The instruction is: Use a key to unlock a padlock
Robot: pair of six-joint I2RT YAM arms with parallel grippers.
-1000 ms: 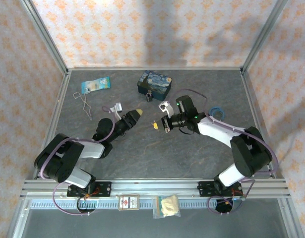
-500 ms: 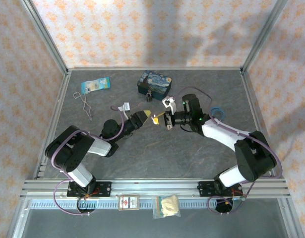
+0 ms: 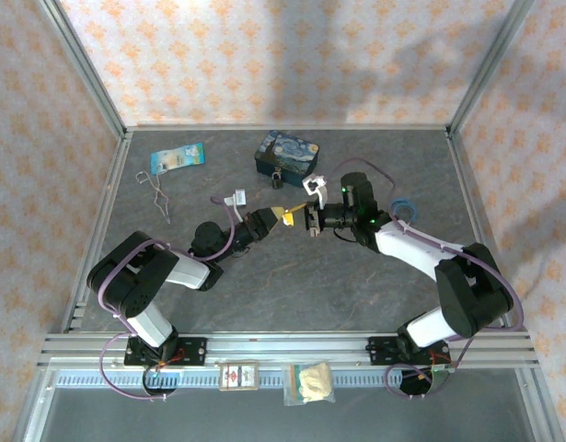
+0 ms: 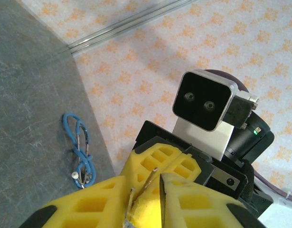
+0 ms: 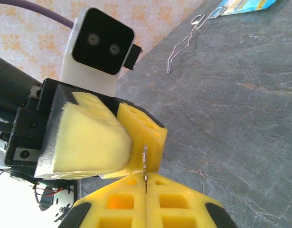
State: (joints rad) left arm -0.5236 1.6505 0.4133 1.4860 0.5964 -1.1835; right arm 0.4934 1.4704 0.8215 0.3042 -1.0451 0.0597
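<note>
Key [image 5: 145,164]: thin silver sliver clamped in the seam of the right end effector [image 5: 146,183], whose fingers are pressed together on it. The free end sticks straight out past the tips, its long axis in line with the fingers.

Both end effectors meet tip to tip above the middle of the tabletop [image 3: 310,285]. On the left end effector [image 4: 145,192] the fingers are drawn in narrow on either side of the key's free end. I cannot tell whether its pads pinch the metal or stand just off it.

Padlock [image 3: 277,179]: on the tabletop just beside the near wall of the blue tin [image 3: 287,153]; whether they touch is unclear. It lies beyond the meeting point, farther from the arm bases, near but apart. The left tip sits almost straight in front of it, the right tip slightly off to the side.

My read: whichever arm carries the key must turn it away from the bases, toward the lock.

Hard to make out: the keyhole, which way it faces, and the state of the shackle. From above the lock is a dark speck. The part of the key inside the right fingers is hidden.
</note>
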